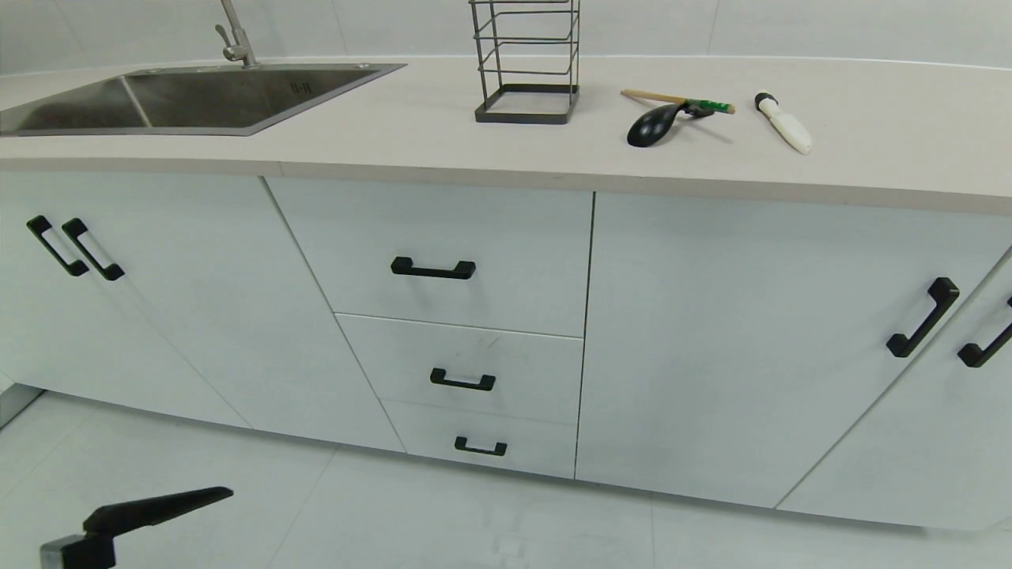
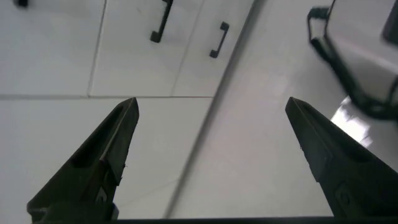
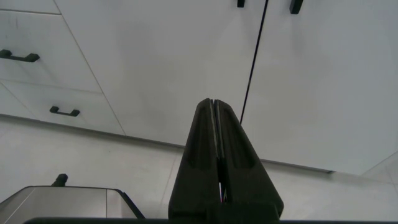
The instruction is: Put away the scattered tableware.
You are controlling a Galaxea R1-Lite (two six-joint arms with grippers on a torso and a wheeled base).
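My left jaws stand apart, my right jaws pressed together, both low. I'd open the right, rise to the table, and grip the black spoon by its handle.

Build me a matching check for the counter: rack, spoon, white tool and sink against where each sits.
Things:
1 rack
2 spoon
3 white tool
4 sink

Places:
A farthest right on the counter
B set into the counter's left end
C lying between rack and white tool
D standing upright mid-counter

Pairs: 1-D; 2-C; 3-A; 4-B
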